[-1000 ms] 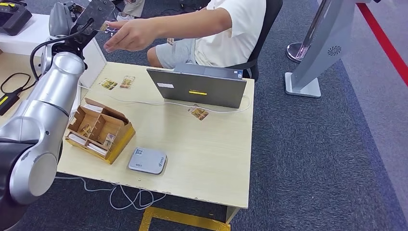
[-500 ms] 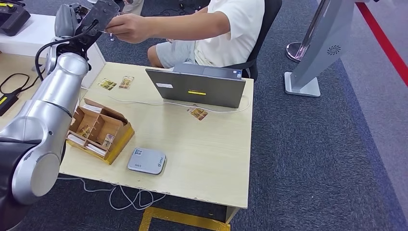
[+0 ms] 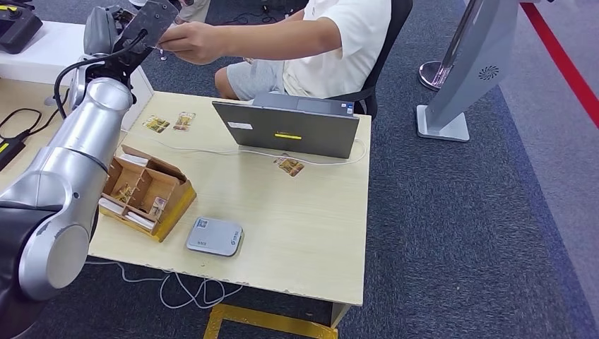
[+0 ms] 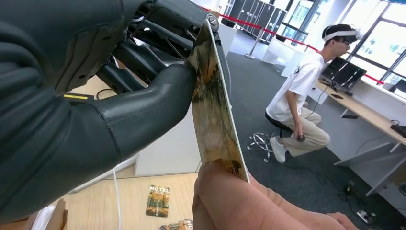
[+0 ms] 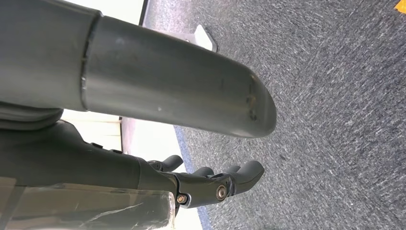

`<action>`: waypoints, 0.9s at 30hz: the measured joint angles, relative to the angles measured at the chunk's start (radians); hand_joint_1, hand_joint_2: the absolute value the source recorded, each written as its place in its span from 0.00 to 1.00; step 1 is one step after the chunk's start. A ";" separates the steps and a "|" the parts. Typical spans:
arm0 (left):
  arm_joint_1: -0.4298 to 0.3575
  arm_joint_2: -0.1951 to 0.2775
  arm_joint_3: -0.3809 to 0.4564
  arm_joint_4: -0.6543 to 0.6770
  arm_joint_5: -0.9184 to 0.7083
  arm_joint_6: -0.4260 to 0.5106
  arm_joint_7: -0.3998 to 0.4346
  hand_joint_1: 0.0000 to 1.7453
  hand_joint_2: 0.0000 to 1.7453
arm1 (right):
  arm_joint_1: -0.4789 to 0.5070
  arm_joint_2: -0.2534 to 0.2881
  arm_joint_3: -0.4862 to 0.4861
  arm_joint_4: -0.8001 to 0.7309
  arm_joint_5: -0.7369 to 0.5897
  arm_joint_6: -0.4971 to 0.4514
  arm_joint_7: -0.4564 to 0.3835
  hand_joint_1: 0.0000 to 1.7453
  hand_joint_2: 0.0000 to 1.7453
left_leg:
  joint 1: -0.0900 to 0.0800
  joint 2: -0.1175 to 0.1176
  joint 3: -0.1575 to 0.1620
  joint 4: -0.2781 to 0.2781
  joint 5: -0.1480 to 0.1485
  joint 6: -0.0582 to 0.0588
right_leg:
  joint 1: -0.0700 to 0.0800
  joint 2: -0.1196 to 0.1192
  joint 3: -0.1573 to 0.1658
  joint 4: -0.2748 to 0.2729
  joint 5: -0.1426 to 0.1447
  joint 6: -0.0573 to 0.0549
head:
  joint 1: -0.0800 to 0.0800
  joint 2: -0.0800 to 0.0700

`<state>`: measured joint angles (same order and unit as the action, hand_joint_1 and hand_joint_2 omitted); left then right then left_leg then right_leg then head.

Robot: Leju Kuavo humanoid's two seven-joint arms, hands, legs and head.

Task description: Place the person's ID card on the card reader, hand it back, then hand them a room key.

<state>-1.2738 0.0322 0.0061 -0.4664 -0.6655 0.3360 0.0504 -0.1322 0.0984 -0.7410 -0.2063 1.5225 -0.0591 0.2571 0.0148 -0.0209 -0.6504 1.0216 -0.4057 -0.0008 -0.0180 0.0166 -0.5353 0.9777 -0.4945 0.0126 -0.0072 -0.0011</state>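
- Head view: left hand [image 3: 145, 25] raised beyond the table [image 3: 311, 233], meeting the person's hand [image 3: 187, 41]; three loose cards, one card reader [image 3: 215, 236], one laptop [image 3: 288, 129].
- Left wrist view: thumb and fingers pinch one room key [image 4: 216, 103]; the person's fingers grasp its far end.
- Right wrist view: right hand [image 5: 210, 184] holds nothing, fingers loosely apart over carpet.

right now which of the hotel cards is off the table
The card pinched in the left hand, with the person's hand gripping its other end. The other cards lie on the table or in the box.
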 joint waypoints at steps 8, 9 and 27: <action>0.002 -0.001 0.000 0.008 0.000 -0.008 -0.006 1.00 1.00 | 0.001 0.001 0.003 0.000 0.000 0.000 0.000 0.00 0.00 | 0.000 0.000 0.000 0.000 0.000 0.000 | 0.000 0.000 0.000 0.000 0.000 0.000 | 0.000 0.000; 0.003 -0.001 0.000 0.009 0.000 -0.011 -0.008 1.00 1.00 | 0.001 0.001 0.004 0.000 0.000 0.000 0.000 0.00 0.00 | 0.000 0.000 0.000 0.000 0.000 0.000 | 0.000 0.000 0.000 0.000 0.000 0.000 | 0.000 0.000; 0.004 -0.004 0.000 0.012 0.003 0.031 0.000 0.00 1.00 | -0.004 0.003 0.018 0.001 0.000 0.000 0.001 0.00 0.00 | 0.000 -0.001 0.000 0.000 0.000 0.000 | 0.000 -0.001 0.001 0.000 0.000 0.000 | 0.000 0.000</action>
<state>-1.2697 0.0278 0.0061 -0.4540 -0.6625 0.3669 0.0507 -0.1358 0.1019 -0.7228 -0.2049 1.5221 -0.0591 0.2585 0.0147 -0.0215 -0.6505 1.0216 -0.4059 -0.0010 -0.0180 0.0157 -0.5344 0.9777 -0.4944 0.0127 -0.0070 -0.0009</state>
